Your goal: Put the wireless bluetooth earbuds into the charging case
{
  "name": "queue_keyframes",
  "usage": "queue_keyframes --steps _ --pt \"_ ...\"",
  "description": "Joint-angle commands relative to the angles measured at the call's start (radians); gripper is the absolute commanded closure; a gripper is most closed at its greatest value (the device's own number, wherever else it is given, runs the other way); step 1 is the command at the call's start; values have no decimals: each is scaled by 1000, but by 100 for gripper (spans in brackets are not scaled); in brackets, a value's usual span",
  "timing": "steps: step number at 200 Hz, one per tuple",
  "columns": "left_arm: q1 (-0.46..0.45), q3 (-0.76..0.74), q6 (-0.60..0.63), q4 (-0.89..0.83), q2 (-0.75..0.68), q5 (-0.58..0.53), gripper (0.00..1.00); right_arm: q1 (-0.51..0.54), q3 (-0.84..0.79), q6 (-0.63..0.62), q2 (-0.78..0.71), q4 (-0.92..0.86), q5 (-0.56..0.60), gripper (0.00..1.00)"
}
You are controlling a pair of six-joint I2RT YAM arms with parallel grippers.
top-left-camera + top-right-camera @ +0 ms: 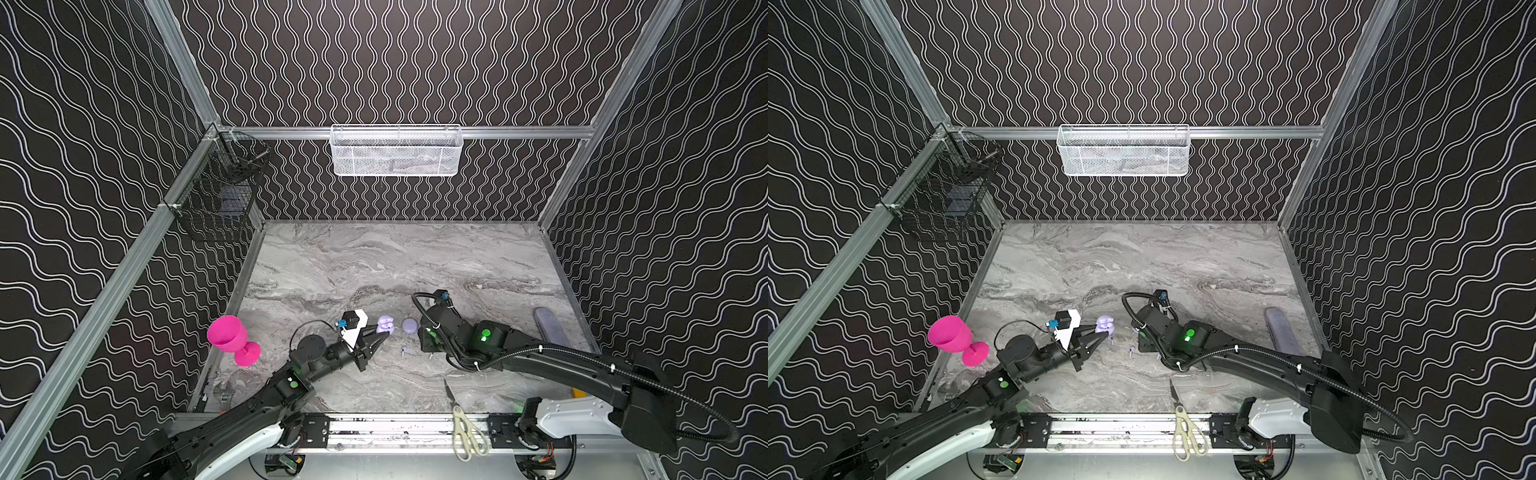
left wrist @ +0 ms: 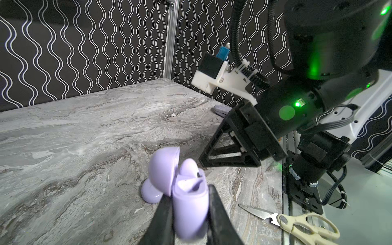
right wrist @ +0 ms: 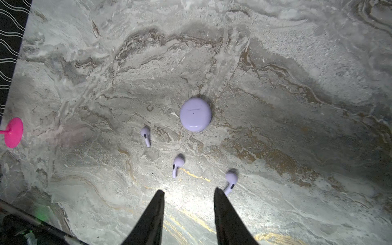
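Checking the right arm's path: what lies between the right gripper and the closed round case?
One earbud lies between the right gripper and the closed round case; the right wrist view shows it.

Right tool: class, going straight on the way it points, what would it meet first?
Most likely the bare marble tabletop ahead of the right tool; an earbud lies just to one side and might be grazed.
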Motion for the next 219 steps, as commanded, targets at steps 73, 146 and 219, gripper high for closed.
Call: queue_keyframes --steps 73,146,219 --pt "8 -1 4 -71 -76 -14 85 0 36 -4 138 -73 -96 58" --pt "10 2 8 -76 -77 -4 85 -15 45 21 206 -136 -66 58" --pt "12 0 15 -108 -120 -20 85 -68 49 -4 273 -130 -85 58"
